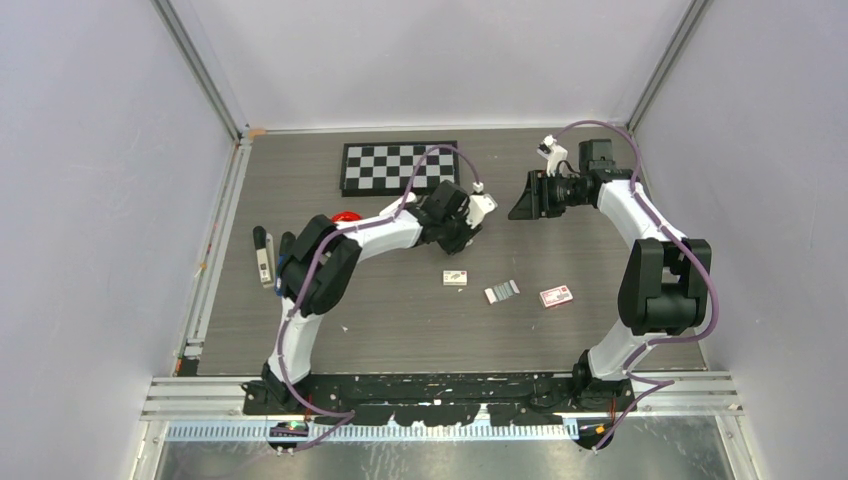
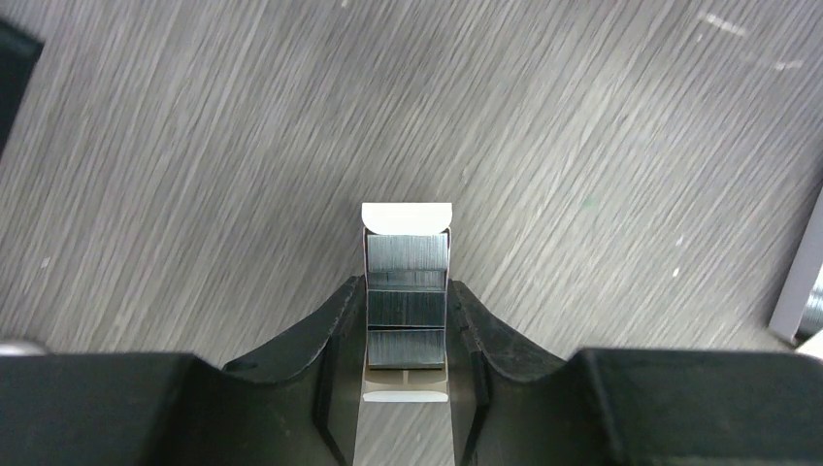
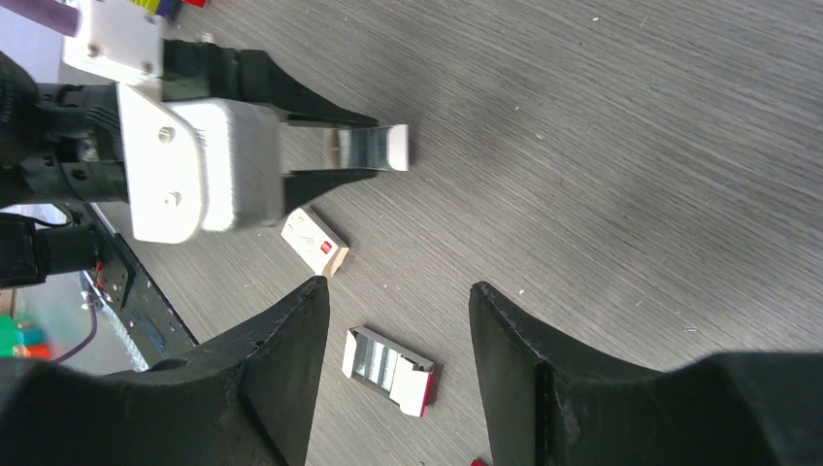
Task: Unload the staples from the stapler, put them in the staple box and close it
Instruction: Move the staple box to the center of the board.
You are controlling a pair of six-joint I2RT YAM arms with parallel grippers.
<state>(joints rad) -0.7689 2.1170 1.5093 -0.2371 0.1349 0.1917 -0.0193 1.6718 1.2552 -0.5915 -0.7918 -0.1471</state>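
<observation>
Between left gripper (image 2: pixel 406 286) jaws, staples (image 2: pixel 408 254) point outward lengthwise.

Near end of staples (image 2: pixel 408 257) hidden inside left hand (image 2: pixel 408 291); red object (image 1: pixel 345 216) partly behind arm (image 1: pixel 380 232).

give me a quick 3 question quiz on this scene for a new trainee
1. True or false: the right gripper is shut on a box.
2. What does the left gripper hold? A) a small white card tray of silver staple strips; B) a blue pen; C) nothing.
3. Fill in: the black-and-white checkerboard lies on the ____ side of the grey wood-grain table, seen from the arm bases.

Key: 1 false (open, empty); 2 A; 3 far.
</observation>
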